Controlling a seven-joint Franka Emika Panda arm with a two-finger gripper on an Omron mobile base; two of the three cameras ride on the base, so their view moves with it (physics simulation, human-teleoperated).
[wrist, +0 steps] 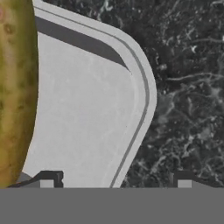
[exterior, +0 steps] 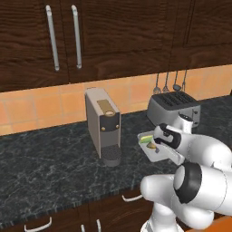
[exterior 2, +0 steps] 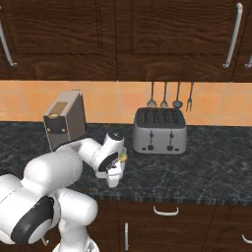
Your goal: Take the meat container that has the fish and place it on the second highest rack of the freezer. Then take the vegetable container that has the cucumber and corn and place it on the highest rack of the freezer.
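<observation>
No text, label, brand, number or sign can be read on anything here. The coffee machine [exterior: 103, 127] and the toaster [exterior 2: 159, 130] carry only plain knobs and buttons, with no lettering that can be made out, and the tray [wrist: 87, 109] under the gripper [wrist: 116, 180] is blank.

The left base view looks from behind the arm, forward and down on the dark worktop [exterior: 54, 167], with the coffee machine [exterior: 103, 124] to the left of the claw [exterior: 156, 145] and the toaster [exterior: 174, 108] beyond it. The right base view faces the same worktop from the other side; both share the coffee machine, the toaster and the hanging utensils [exterior 2: 170, 98]. The hand view looks along the claw, very near, on a tray rim [wrist: 142, 94] and the cucumber [wrist: 15, 87]
</observation>
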